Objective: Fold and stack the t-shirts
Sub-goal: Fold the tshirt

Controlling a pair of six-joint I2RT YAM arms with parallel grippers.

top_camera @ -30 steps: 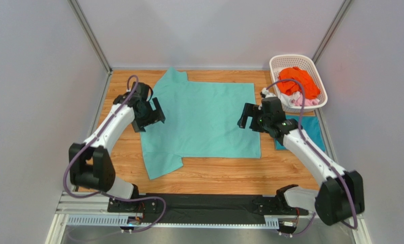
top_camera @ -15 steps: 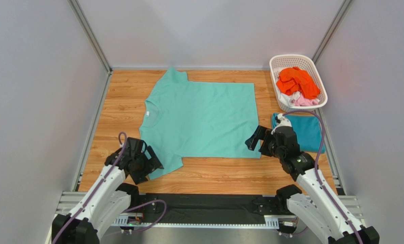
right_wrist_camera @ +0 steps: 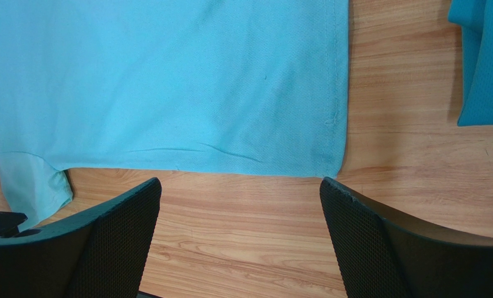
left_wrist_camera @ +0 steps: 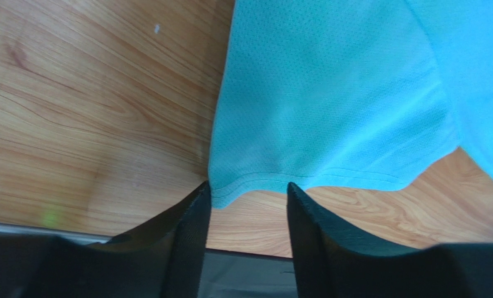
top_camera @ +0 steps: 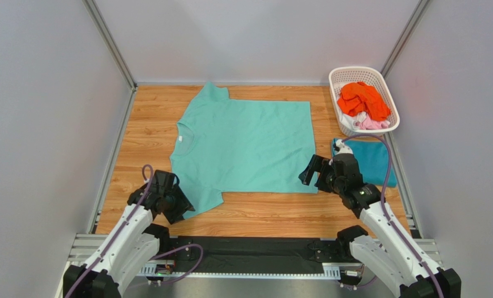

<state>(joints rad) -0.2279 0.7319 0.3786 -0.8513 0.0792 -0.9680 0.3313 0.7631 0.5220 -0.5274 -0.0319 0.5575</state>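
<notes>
A mint green t-shirt (top_camera: 246,143) lies spread flat on the wooden table, collar to the left. My left gripper (top_camera: 184,208) sits low at its near sleeve. In the left wrist view the sleeve's hem corner (left_wrist_camera: 243,186) lies between the tips of that gripper (left_wrist_camera: 248,186), whose jaws stand partly apart with bare wood between them. My right gripper (top_camera: 310,172) is wide open just short of the shirt's near right hem corner (right_wrist_camera: 330,164); only wood shows between the fingers of the right gripper (right_wrist_camera: 239,183). A folded teal blue t-shirt (top_camera: 373,162) lies to the right.
A white lattice basket (top_camera: 354,70) stands at the back right, holding an orange t-shirt (top_camera: 362,98) with pink (top_camera: 373,124) and white (top_camera: 348,121) cloth under it. Grey walls close in both sides. A black strip and metal rail (top_camera: 249,248) run along the near edge.
Both arms have drawn back from the shirt's left and right sides to its near edge. The left jaws have narrowed around the sleeve hem. The right jaws stay wide.
</notes>
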